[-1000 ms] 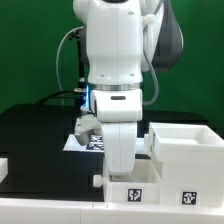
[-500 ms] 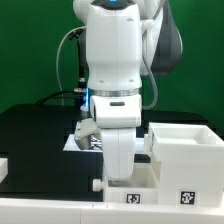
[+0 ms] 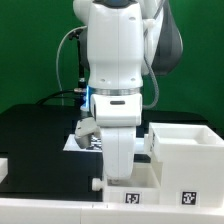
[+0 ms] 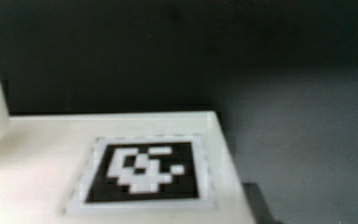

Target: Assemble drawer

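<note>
Drawer (image 3: 186,155), matte white, square black-and-white tag (image 3: 133,196) on front face

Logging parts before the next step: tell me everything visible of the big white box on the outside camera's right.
The housing looks matte white plastic, a boxy shell with thin walls and an open top, standing upright at the exterior view's right, cut by the frame edge. A low white rail hides its base; the arm stands close beside it.
</note>
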You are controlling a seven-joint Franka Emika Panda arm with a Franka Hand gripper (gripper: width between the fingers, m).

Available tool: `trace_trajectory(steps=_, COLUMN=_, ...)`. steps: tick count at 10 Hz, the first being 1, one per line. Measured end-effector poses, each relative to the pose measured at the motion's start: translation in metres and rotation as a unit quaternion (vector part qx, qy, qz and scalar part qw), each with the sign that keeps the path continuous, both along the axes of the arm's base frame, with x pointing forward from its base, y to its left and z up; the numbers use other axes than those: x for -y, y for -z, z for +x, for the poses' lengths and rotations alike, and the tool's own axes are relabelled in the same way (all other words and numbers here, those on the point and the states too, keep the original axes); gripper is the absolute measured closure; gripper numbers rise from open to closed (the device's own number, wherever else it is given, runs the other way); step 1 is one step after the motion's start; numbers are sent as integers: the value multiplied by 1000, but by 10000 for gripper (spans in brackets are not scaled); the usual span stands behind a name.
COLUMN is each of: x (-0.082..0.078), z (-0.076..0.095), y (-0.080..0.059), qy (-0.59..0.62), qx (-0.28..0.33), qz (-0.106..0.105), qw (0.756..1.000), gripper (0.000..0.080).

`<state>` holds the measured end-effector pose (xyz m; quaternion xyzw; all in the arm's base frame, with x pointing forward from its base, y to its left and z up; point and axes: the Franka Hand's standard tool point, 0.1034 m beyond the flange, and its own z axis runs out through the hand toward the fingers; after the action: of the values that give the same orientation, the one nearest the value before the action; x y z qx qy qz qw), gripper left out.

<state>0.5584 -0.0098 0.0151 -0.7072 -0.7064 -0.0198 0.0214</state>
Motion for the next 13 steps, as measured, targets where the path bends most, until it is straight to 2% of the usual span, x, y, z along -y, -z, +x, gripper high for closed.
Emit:
trace_trajectory(steps=5, x=1, z=-1, y=-4, qy=-1, qx=-16, qz=-2, qw=1000, gripper=760)
trace_trajectory(steps=9, x=-1, z=-10, y=0, qy=-2, qx=-17, qz=-1, qw=1000, gripper=760)
trace_trajectory(steps=13, x=-19, z=-2, y=0, qy=8, qx=-17, qz=3, qw=1000, gripper=760)
